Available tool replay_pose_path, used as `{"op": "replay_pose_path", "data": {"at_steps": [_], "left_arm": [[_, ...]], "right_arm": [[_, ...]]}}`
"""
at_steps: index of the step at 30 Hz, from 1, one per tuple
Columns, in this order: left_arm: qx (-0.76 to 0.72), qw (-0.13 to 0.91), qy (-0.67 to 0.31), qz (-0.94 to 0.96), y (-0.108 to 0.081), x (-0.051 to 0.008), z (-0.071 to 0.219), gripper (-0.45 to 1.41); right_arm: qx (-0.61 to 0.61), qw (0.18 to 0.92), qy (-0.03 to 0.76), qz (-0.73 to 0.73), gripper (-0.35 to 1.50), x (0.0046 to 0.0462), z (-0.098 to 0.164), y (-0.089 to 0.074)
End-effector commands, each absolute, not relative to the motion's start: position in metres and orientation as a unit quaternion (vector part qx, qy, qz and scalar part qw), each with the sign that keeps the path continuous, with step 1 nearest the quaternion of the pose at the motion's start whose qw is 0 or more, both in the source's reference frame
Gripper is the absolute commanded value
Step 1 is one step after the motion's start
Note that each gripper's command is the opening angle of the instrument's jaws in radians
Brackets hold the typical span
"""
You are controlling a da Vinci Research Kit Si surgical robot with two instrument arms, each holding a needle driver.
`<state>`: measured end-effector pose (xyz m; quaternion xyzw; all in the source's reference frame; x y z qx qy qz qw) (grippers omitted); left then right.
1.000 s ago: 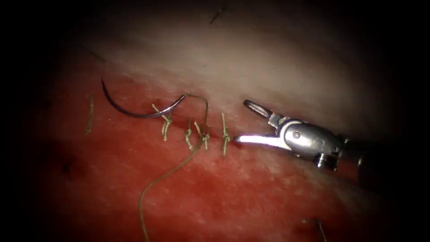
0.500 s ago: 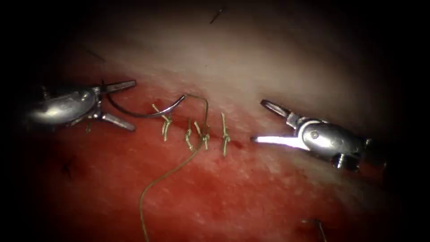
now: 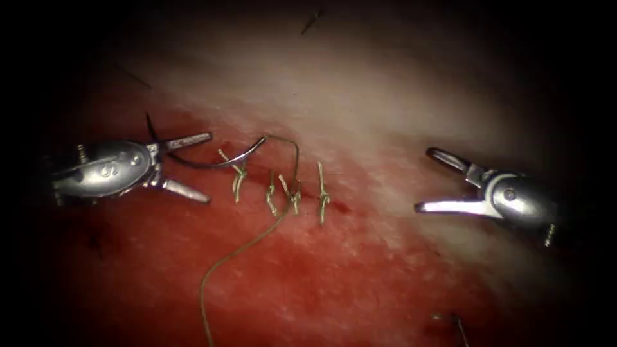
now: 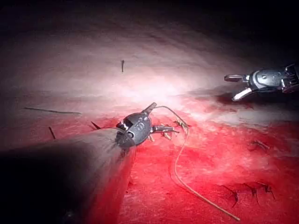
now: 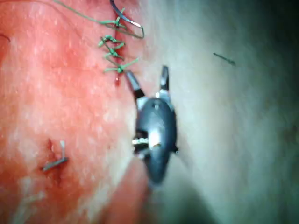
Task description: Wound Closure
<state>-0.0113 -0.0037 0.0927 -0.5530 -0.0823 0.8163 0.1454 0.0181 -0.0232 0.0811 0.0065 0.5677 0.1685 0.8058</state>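
The curved needle [image 3: 196, 164] lies on the tissue [image 3: 360, 103] at the left end of a row of several tied stitches [image 3: 292, 193]. Its point is up at the left and its tail is by the stitches; I cannot tell if any of it is in the tissue. My left tool [image 3: 209, 168] stands open, its jaws above and below the needle's middle, holding nothing. Thread [image 3: 238, 250] runs from the needle's tail, arches over a stitch and trails down toward the front. My right tool [image 3: 423, 180] is open and empty, well right of the stitches. The right wrist view shows the right tool [image 5: 148, 78] below the stitches [image 5: 114, 51].
Red fluid [image 3: 334, 276] covers the front tissue; the far tissue is pale. Cut ends of thread lie at the back [image 3: 313, 19] and front right [image 3: 453, 319]. The left wrist view shows the left tool [image 4: 161, 119], the thread [image 4: 180, 163] and the right tool [image 4: 238, 86].
The left tool came in from the left and moved right, its open jaws now on either side of the needle. The right tool drew back to the right, still open. The needle has not moved.
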Motion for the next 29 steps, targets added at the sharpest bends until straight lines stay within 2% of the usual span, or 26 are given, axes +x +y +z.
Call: {"op": "replay_pose_path", "data": {"at_steps": [1, 29], "left_arm": [[-0.554, 0.144, -0.083, 0.816, -0.0036, -0.0117, 0.0934, 0.44], [-0.554, 0.135, -0.082, 0.818, -0.0036, -0.0103, 0.0937, 0.44]], "right_arm": [[0.006, 0.805, 0.569, 0.167, 1.25, 0.0188, 0.0817, -0.0230], [0.003, 0.806, 0.567, 0.167, 1.26, 0.0197, 0.0806, -0.0232]]}}
